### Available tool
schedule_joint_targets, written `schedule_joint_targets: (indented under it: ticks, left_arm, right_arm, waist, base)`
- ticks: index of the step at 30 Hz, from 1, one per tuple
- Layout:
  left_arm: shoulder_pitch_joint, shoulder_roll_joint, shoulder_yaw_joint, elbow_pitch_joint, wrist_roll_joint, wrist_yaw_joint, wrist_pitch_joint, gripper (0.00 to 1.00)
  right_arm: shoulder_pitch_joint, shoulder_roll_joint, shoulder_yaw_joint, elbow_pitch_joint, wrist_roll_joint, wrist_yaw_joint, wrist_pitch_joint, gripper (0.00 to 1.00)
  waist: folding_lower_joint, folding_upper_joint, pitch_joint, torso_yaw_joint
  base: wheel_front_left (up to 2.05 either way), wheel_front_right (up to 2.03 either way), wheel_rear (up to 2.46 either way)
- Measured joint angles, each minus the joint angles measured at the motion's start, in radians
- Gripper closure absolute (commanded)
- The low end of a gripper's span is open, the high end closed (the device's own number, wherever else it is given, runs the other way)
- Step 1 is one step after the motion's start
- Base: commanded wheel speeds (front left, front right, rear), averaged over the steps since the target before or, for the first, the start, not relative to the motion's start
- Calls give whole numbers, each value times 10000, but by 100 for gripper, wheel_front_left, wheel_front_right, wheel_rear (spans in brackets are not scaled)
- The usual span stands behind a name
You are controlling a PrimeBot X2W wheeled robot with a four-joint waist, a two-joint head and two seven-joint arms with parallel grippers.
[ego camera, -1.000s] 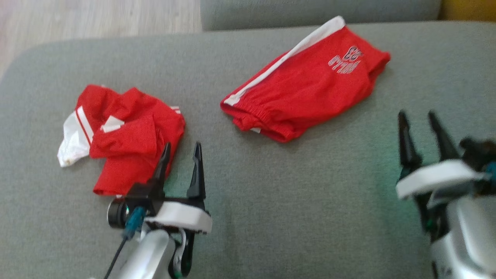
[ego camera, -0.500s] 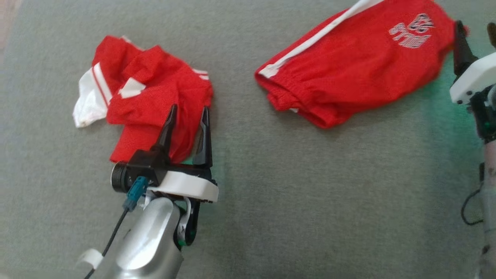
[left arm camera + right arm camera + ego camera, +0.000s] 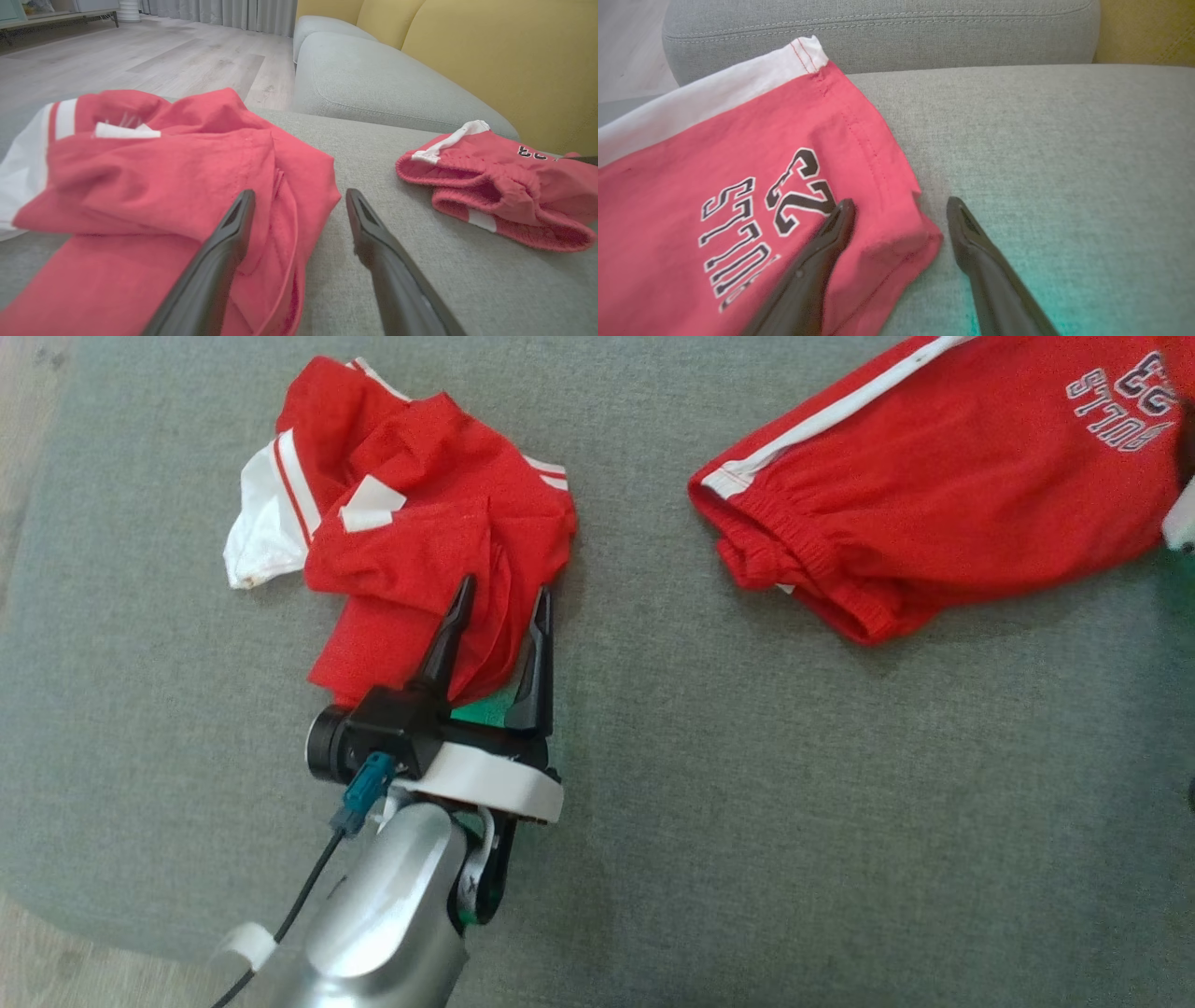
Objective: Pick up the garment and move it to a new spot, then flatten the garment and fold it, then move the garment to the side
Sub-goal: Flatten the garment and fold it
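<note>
A crumpled red garment (image 3: pixel 420 523) with white trim lies on the grey sofa seat at the left; it also appears in the left wrist view (image 3: pixel 154 172). My left gripper (image 3: pixel 504 590) is open over its near right edge, one finger above the cloth and the other beside it, as the left wrist view (image 3: pixel 300 193) also shows. Red shorts (image 3: pixel 952 495) with a white side stripe and printed lettering lie to the right. My right gripper (image 3: pixel 900 202) is open astride the shorts' (image 3: pixel 738 186) lettered corner, gripping nothing.
The grey sofa seat (image 3: pixel 747 803) is bare between and in front of the two garments. Its left edge (image 3: pixel 37 523) drops to a wooden floor. A second grey cushion (image 3: pixel 373 79) and yellow back cushions (image 3: pixel 504 60) stand behind.
The head camera has tilted down and shifted. My left gripper has advanced onto the crumpled garment's edge. My right gripper has moved up to the shorts' lettered corner. Both stayed open.
</note>
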Motion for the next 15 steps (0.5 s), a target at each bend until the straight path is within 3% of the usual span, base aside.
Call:
schedule_joint_targets:
  ticks: [5, 6, 7, 15]
  left_arm:
    - [-179, -10, -100, -71, 0, 82, 0, 0]
    - [-187, -10, -100, -75, 0, 94, 0, 0]
    - [-187, -10, -98, -75, 0, 130, 0, 0]
    - [-183, -12, 81, 27, 46, 163, 0, 0]
  right_arm:
    - [-686, -140, -50, 736, -307, 0, 90, 0]
    - [-771, -138, -33, 859, -307, 0, 123, 58]
    - [-817, -132, 2, 974, -305, 0, 132, 100]
    - [-951, 77, 813, 1630, 318, 0, 196, 100]
  waist:
    - [-1, 0, 166, 112]
    - [-1, 0, 163, 107]
    - [-1, 0, 147, 90]
    - [-1, 0, -221, -387]
  base:
    - [0, 0, 0]
    - [0, 0, 0]
    - [0, 0, 0]
    - [0, 0, 0]
